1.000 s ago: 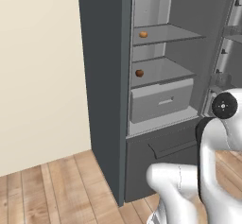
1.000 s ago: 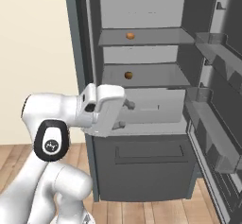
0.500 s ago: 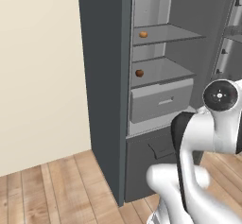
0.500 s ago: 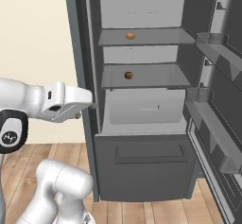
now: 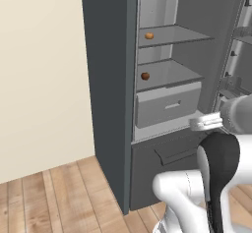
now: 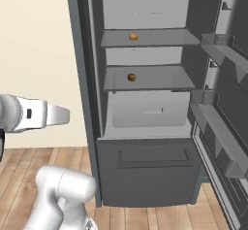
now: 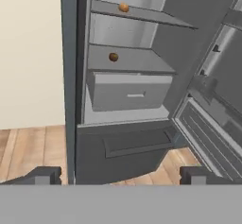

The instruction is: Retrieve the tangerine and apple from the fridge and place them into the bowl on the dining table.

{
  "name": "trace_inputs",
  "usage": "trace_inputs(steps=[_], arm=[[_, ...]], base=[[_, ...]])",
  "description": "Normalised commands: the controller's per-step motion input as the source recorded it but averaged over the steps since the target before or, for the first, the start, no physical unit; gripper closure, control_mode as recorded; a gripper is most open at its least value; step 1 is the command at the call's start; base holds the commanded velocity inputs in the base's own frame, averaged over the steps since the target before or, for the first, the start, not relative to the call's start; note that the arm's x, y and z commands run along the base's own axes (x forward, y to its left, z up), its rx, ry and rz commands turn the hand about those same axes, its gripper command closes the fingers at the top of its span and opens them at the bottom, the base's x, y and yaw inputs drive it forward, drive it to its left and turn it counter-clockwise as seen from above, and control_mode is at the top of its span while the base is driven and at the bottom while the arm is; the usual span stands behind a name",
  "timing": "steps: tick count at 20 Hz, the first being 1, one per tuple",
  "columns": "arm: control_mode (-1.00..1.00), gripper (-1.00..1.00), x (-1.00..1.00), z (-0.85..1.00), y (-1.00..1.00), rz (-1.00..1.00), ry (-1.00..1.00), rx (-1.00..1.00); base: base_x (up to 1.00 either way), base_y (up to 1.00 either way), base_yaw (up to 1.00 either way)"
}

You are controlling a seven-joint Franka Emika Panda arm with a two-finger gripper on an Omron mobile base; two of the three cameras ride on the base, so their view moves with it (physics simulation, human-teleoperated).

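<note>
The tall dark grey fridge (image 7: 71,100) stands with its door swung wide, well ahead of the pincer (image 7: 120,176), its light grey interior shelves and closed pale drawer (image 7: 130,91) exposed. The open door (image 7: 217,95), with its racks, lies ahead and to the right of the pincer in the hand view. A cream wall (image 5: 44,79) and pale wooden plank floor (image 5: 54,197) lie to the left of the cabinet.

The small round dark reddish-brown apple (image 7: 113,56) sits on the lower shelf just above the drawer, far ahead of the pincer and slightly left of its centre line. The small round bright orange tangerine (image 7: 124,7) rests on the shelf above, further up and nearly straight ahead. Both fruits are well apart from the fingertips (image 7: 47,175).

The pincer's two dark tips stand wide apart, with nothing between them.
</note>
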Motion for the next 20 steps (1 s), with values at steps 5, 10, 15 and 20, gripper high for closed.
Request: trace_inputs(steps=[5,10,15,20], arm=[[-1.00,-1.00,-0.02,0.00,0.14,0.13,-0.06,0.24],[-1.00,-1.00,0.00,0.00,0.00,0.00,0.01,0.06],[-1.00,-1.00,0.00,0.00,0.03,0.00,0.00,0.00],[-1.00,-1.00,0.00,0.00,0.00,0.00,0.00,0.00]], base=[[0.00,0.00,0.00],[0.00,0.00,0.00],[0.00,0.00,0.00],[0.00,0.00,0.00]])
